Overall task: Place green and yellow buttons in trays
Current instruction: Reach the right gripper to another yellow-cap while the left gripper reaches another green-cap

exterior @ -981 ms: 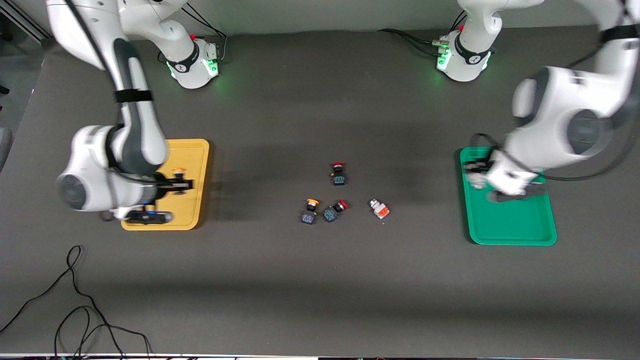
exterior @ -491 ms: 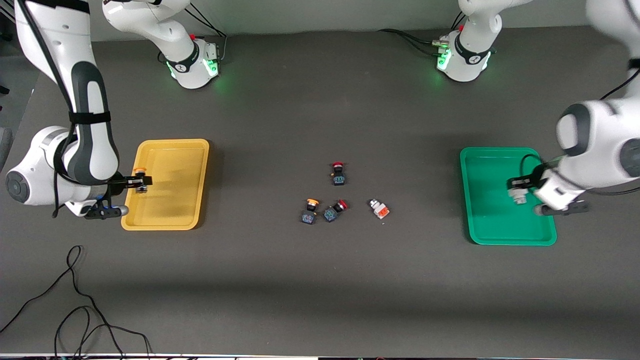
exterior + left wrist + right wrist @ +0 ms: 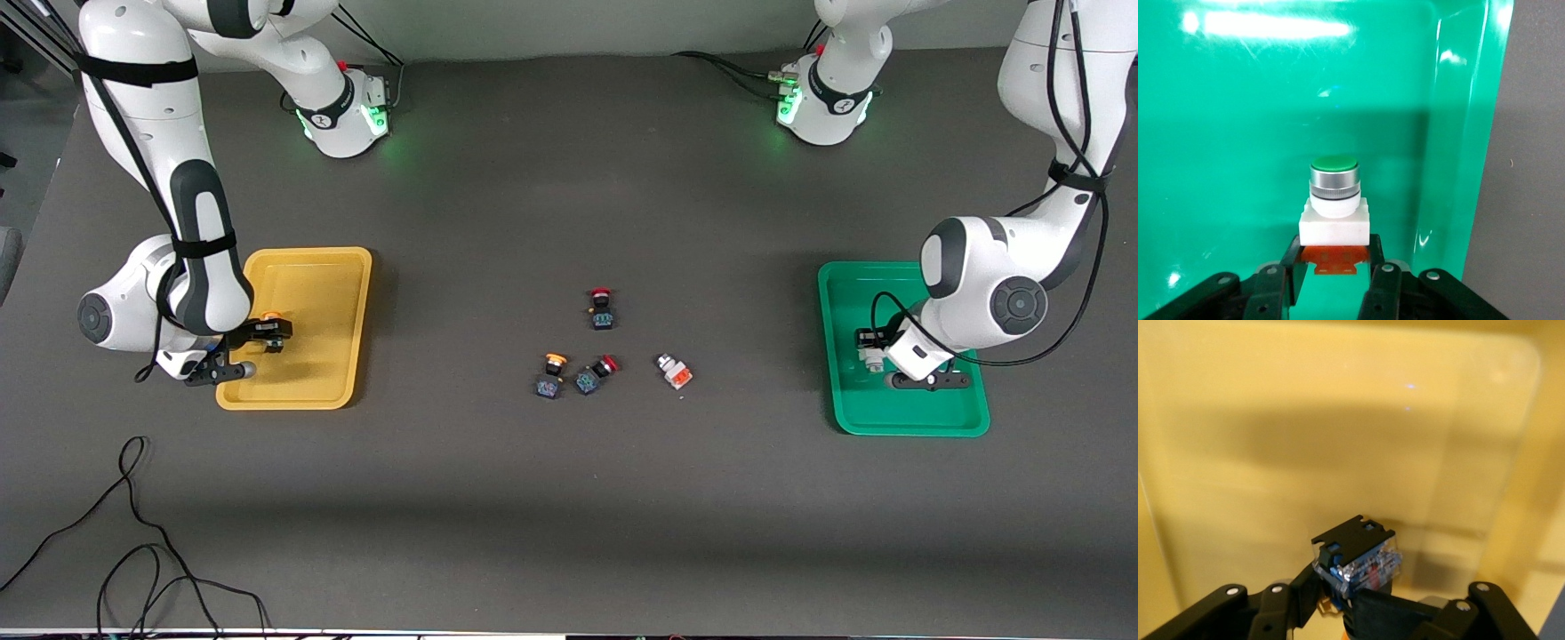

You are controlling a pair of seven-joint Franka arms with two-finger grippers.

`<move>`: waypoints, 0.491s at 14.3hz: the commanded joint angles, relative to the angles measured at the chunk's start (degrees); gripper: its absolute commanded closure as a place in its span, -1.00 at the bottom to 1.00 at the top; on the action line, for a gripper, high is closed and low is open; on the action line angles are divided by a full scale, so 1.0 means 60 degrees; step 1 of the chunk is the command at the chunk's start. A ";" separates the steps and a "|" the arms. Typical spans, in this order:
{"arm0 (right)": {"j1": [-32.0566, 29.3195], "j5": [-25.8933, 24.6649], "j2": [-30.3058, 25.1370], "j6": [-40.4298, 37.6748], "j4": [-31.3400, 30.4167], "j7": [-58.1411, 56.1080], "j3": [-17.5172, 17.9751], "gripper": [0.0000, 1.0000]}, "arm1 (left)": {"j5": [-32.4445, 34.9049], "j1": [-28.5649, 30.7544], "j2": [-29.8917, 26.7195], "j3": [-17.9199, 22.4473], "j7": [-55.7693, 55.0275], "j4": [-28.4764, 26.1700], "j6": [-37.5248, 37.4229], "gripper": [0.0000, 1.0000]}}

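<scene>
My right gripper (image 3: 267, 334) is shut on a yellow button (image 3: 271, 318) low over the yellow tray (image 3: 342, 267), by the rim toward the right arm's end. In the right wrist view its black-blue body (image 3: 1358, 555) sticks out from the gripper (image 3: 1346, 595) above the tray floor (image 3: 1338, 420). My left gripper (image 3: 873, 354) is shut on a green button (image 3: 869, 357) low in the green tray (image 3: 907, 418). The left wrist view shows the gripper (image 3: 1335, 259) clamping the orange block under the white body and green cap (image 3: 1333, 190), with the tray (image 3: 1238, 100) around it.
Mid-table lie another yellow button (image 3: 551, 374), a white-and-orange green button (image 3: 674, 371) and two red-capped switches (image 3: 601, 308) (image 3: 596, 374). A loose black cable (image 3: 133, 533) lies near the front camera's edge toward the right arm's end.
Both arms have swung into new poses. Each gripper kept its button and stayed over its tray. The left gripper came back toward the tray's middle and the right gripper settled lower.
</scene>
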 commanded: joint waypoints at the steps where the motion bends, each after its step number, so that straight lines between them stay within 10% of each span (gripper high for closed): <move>1: 0.0122 0.0357 0.0063 0.0083 0.0066 -0.0352 -0.0070 -1.00 | 0.0148 0.0030 -0.0269 0.0008 0.0072 0.0194 -0.0414 -0.98; 7: 0.0195 0.0197 -0.0201 -0.1933 0.1249 0.0492 -0.0113 -1.00 | 0.0133 -0.0013 -0.0605 -0.0021 -0.0073 0.3428 -0.5098 -0.99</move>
